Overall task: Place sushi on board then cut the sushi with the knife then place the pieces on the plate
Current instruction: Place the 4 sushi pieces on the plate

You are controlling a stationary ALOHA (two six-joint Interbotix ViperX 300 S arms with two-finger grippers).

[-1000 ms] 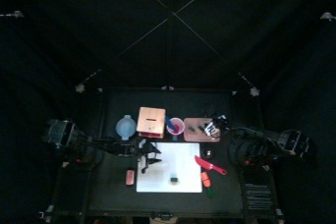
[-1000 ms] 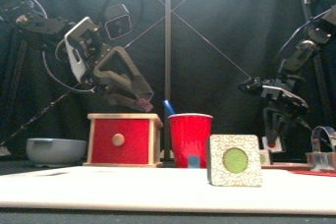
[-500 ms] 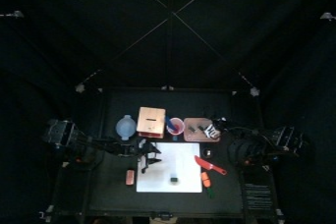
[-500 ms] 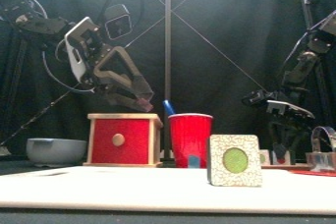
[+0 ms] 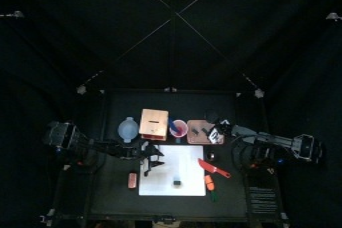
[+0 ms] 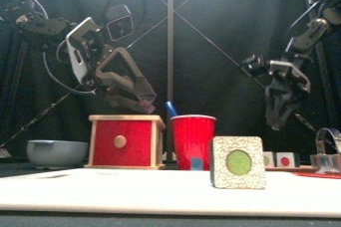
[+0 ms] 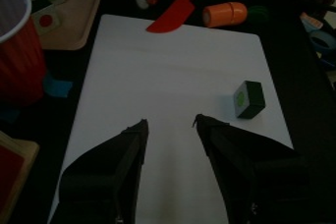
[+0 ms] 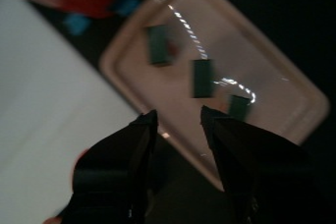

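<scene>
Since its jaws are apart with nothing between them, the right pincer (image 8: 180, 118) hangs over the pink tray (image 8: 269, 66) as a delivering arm would, with three sushi pieces (image 8: 201, 77) lying on the tray beneath it. The left pincer (image 7: 171, 123), also apart and empty, hovers over the white board (image 7: 171, 61), where one sushi block (image 7: 250, 99) stands alone near an edge, probably next for the tray.

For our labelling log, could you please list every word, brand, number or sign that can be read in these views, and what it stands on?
There are none to read.
The sushi piece on the white board shows only a green oval, no writing.
The red cup, the wooden box and the pink tray carry no lettering.
</scene>
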